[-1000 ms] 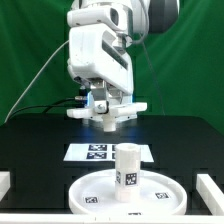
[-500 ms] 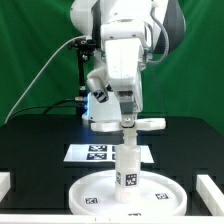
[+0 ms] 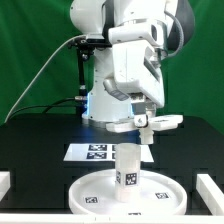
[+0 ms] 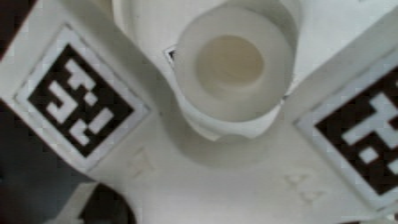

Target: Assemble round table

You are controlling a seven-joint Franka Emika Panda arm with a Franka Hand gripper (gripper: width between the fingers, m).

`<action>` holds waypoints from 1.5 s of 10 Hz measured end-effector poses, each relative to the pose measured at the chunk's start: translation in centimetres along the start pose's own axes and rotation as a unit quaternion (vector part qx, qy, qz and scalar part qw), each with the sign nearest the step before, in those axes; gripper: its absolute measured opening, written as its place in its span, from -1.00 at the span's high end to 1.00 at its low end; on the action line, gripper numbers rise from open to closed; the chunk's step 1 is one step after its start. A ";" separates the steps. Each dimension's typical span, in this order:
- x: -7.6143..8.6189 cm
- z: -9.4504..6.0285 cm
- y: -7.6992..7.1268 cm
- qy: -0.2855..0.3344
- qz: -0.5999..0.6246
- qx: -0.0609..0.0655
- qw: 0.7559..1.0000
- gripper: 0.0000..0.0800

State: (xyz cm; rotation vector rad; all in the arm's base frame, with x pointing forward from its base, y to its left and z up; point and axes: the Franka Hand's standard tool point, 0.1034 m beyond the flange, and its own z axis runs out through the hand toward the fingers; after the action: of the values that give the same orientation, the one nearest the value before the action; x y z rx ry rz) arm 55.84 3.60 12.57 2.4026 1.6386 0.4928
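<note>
The large rimmed round disc (image 3: 95,195) lies on the black table at the front. The thick cylindrical leg (image 3: 127,170) stands upright at its middle. My gripper (image 3: 141,117) hangs just above the leg's top and is shut on the cross-shaped foot piece (image 3: 156,122), which sticks out toward the exterior view's left and right. The wrist view shows the foot piece (image 4: 196,150), with the leg's hollow round top beyond it and a black-and-white tag (image 4: 80,92) on each side. A fingertip shows there at the lower left corner.
The marker board (image 3: 100,152) lies flat on the table behind the disc. White blocks stand at the table's left edge (image 3: 5,184) and right edge (image 3: 212,188). A green curtain hangs behind the arm.
My arm has swung toward the exterior view's right and turned, carrying the foot piece from behind the marker board to just above the leg's top. The disc and leg have not moved.
</note>
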 end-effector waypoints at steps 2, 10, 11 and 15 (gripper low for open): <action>-1.4 0.1 0.2 -0.006 0.003 0.000 1.000 -0.12; -3.7 1.0 0.6 -0.011 0.017 -0.004 1.000 -0.12; -3.7 1.4 0.2 -0.011 0.019 -0.002 1.000 -0.12; -2.8 1.7 0.5 0.003 0.029 -0.022 0.999 -0.12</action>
State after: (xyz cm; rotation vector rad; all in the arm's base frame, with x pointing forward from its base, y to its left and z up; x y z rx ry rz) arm 55.92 0.85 10.74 2.4244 1.5467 0.5402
